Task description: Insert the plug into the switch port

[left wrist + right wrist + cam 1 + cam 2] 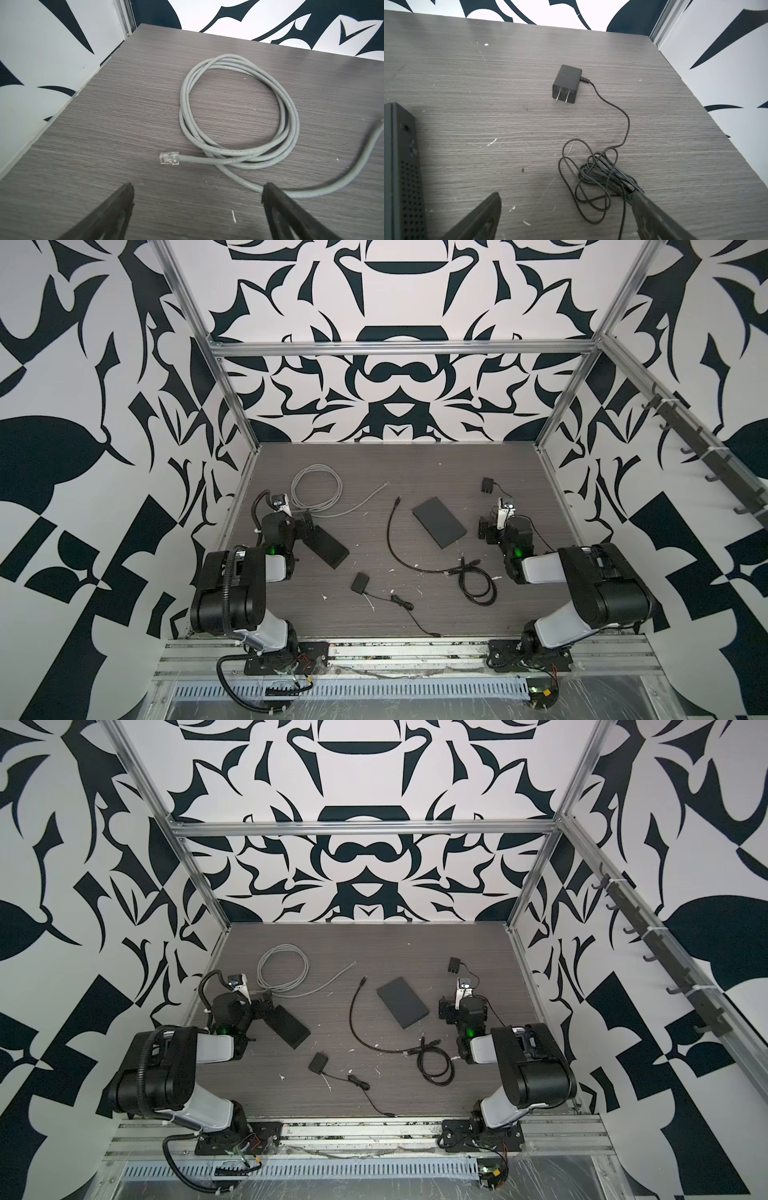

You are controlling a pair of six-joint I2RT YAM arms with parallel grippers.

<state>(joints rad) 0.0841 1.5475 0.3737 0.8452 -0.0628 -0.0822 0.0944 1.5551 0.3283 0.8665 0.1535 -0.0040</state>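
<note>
The grey table (415,464) is read here from above as a clock face, with twelve at the far wall and six at the bases of the arms. The grey cable (316,489) lies coiled at about ten o'clock. Its loose end (386,483) runs out of the coil toward the middle of the table. Its other end carries the clear plug (169,158), which lies flat on the wood just ahead of the left gripper (198,188) and apart from it. The fingers (116,209) of this gripper stand spread wide and hold nothing. The grey cable passes close by one fingertip, and whether it touches cannot be told. A long black box (324,545) lies at nine o'clock, one end of it under the left wrist. A flat dark box (439,521) lies just off the middle toward two o'clock, and the right wrist view shows small holes in its side. Which of these two boxes is the switch cannot be told. The right gripper (565,195) hovers at three o'clock with its fingers fully apart and empty. Under it lies a bunched thin cord (593,176), which leads to a black power adapter (566,83) at about two o'clock. A small black block (359,583) with its own thin wire lies at seven o'clock. A black cable (390,531) curves from the middle to a loop at five o'clock.
</note>
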